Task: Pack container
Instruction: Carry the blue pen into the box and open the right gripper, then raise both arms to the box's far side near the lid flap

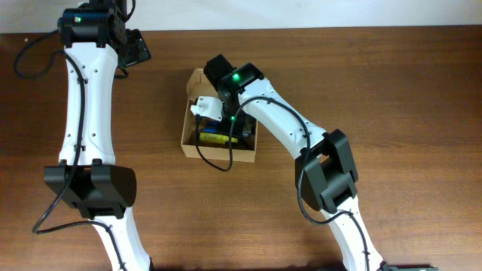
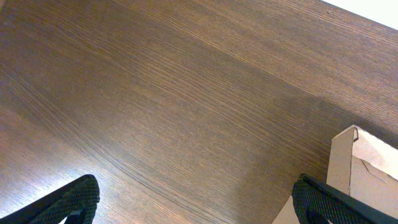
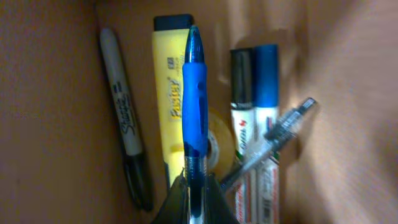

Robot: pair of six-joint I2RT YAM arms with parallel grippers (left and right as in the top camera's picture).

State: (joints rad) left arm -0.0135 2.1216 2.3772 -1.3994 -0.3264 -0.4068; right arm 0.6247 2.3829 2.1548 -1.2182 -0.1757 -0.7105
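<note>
Likely mid-placement: right jaws pinch a blue pen (image 3: 194, 93) inside the container (image 3: 50, 124) — next, release over the highlighter (image 3: 168, 81) ahead; left jaws spread.

The view from above is bright and even. The brown table (image 1: 376, 83) shows clearly, and the white left arm (image 1: 83, 98) looks very bright. Soft, faint shadows lie beside the arms. A small green light (image 1: 236, 76) glows on the right arm (image 1: 286, 120).

In the left wrist view the wood lines are sharp. A pale shiny patch sits at the lower left. A darker band of shadow runs toward the container (image 2: 367, 168), whose corner is lit pale. The black fingertips (image 2: 71, 200) of the left gripper (image 2: 199, 208) are blurry.

The right wrist view is dim and brown. The blue pen (image 3: 194, 106) has a thin shine. Everything looks a bit fuzzy, and the right gripper (image 3: 194, 208) is dark and out of focus.
</note>
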